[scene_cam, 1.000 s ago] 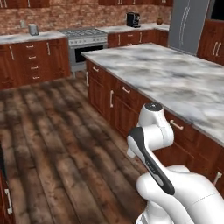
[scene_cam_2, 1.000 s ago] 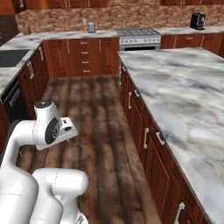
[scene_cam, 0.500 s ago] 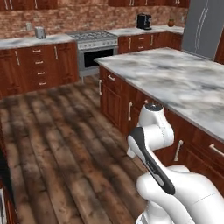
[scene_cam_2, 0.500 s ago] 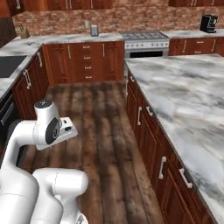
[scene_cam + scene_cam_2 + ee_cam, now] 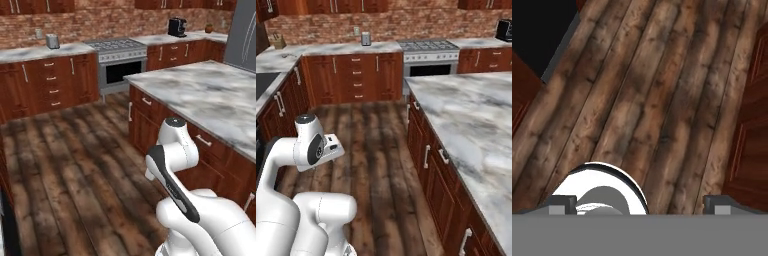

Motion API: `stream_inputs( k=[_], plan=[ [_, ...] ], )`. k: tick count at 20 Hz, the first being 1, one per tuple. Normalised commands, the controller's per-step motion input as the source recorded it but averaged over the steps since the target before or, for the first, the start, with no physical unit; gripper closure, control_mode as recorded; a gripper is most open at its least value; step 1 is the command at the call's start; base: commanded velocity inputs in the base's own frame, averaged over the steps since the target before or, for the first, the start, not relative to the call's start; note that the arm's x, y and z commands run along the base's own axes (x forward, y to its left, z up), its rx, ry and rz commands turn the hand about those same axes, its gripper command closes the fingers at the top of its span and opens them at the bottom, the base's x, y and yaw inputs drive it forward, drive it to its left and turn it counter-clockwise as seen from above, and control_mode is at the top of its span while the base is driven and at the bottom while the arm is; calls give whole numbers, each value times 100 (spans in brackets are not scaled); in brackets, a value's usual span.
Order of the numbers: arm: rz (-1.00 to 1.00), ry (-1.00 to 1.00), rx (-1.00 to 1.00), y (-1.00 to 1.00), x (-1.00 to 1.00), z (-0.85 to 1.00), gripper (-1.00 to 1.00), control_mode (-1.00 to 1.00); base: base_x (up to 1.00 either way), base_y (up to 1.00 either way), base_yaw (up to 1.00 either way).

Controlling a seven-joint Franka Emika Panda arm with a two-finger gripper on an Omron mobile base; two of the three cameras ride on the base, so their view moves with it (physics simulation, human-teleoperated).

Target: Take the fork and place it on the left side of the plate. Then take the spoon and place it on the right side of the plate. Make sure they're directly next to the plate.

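Gripper spread wide — over floorboards.

Worn dark wood plank floor, glossy marble island top, red-brown wooden cabinets, brick wall

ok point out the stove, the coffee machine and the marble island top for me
stove (image 5: 116,57), left base view, on the oven door's dark window
coffee machine (image 5: 176,27), left base view, on the middle of its black body
marble island top (image 5: 466,117), right base view, on a bare part of the grey-veined surface
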Motion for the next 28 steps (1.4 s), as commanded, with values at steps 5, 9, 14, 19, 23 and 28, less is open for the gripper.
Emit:
stream_inputs(
  k=[5, 9, 14, 19, 23, 28],
  plan=[
    [0, 0, 0, 0, 0, 0, -100, 100, 100, 10, 1],
    [0, 0, 0, 0, 0, 0, -100, 100, 100, -3, 7],
    [0, 0, 0, 0, 0, 0, -100, 100, 100, 0, 11],
    [0, 0, 0, 0, 0, 0, -100, 100, 100, 0, 7],
    [0, 0, 0, 0, 0, 0, -100, 100, 100, -9, 3],
    [0, 0, 0, 0, 0, 0, -100, 100, 100, -2, 1]
  ],
)
